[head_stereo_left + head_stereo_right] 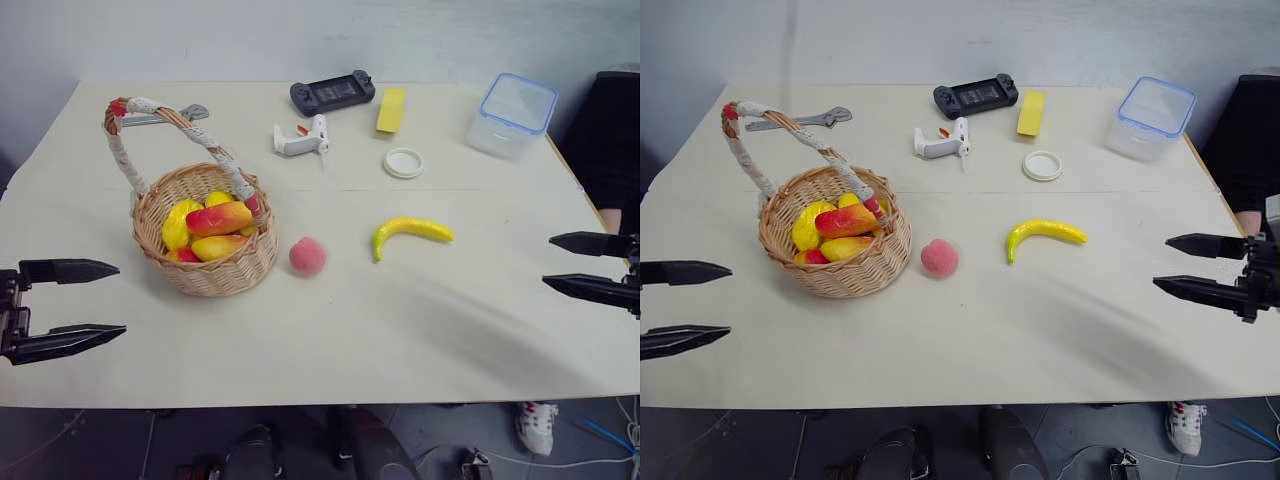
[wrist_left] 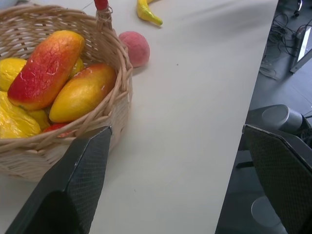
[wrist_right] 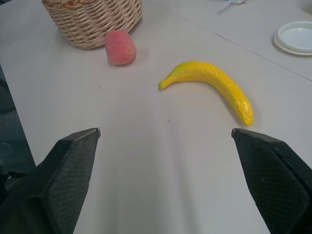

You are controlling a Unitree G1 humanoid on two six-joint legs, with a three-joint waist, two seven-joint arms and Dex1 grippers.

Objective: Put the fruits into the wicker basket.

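Wicker basket (image 1: pixel 206 250) stands on the left part of the table (image 1: pixel 330 330), one basket with one arched handle, holding two red-yellow mangoes (image 1: pixel 215 228) and other fruits. Two fruits lie outside it on the bare tabletop: one pinkish peach (image 1: pixel 307 256) just beside the basket's right side, apart from it, and one yellow banana (image 1: pixel 410 234) farther right. One left gripper (image 1: pixel 68 306) hovers at the table's left edge, fingers spread, pinching nothing. One right gripper (image 1: pixel 592 263) hovers at the right edge, likewise spread wide and empty, well apart from the banana.
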